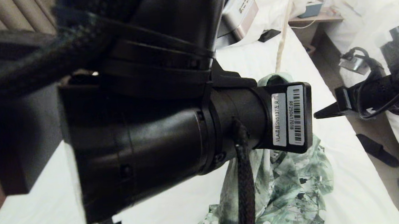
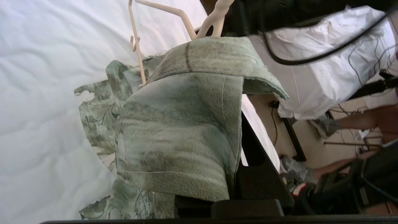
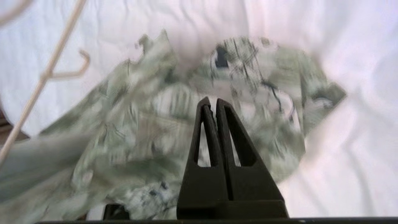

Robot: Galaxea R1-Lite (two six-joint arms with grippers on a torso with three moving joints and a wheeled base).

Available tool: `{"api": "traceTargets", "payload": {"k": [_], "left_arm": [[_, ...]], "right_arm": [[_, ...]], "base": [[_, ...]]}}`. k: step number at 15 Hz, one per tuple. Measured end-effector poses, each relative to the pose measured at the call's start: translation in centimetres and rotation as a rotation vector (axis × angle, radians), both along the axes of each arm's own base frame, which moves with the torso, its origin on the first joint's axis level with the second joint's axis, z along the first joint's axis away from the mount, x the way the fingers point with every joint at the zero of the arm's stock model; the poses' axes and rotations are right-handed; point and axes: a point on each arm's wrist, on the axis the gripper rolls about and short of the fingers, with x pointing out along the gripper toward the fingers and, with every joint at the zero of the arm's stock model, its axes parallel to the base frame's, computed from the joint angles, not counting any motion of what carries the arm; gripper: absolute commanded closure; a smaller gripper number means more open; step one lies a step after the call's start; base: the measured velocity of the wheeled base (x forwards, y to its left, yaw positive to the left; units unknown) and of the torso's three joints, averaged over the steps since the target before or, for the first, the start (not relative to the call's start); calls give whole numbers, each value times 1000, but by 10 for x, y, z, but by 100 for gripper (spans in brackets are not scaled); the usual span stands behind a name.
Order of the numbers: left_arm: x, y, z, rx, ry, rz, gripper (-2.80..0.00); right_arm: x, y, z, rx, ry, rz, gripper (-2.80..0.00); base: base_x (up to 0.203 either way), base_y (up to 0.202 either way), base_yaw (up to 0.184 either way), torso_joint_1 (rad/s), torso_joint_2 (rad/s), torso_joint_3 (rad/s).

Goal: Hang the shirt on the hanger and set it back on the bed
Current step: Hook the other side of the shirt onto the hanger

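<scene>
Your left arm (image 1: 145, 129) fills head view, left gripper (image 2: 236, 199) draped by shirt (image 2: 180, 130), grip unclear, hanger (image 2: 136, 46) above bed (image 2: 37, 93), right gripper (image 3: 212, 104) pinched closed, empty, over shirt.

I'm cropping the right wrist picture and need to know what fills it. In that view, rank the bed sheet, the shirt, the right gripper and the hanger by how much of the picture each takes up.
1. bed sheet and shirt: alike, too close to rank
2. right gripper: looms, being nearest the camera
3. hanger
</scene>
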Motion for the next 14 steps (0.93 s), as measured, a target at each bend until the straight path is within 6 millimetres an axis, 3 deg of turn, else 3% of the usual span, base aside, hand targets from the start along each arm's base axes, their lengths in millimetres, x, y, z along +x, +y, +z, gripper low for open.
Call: {"api": "traceTargets", "payload": {"k": [7,14], "left_arm": [[-3,1,3,-12,-5,-8,0],[0,-1,0,-6,-4,2,0]], "right_arm": [[18,55,-22,-32,-24,110,0],[-35,84,-34,-56,156,196,0]], "base": [[0,0,0,0,0,0],[0,0,0,0,0,0]]}}
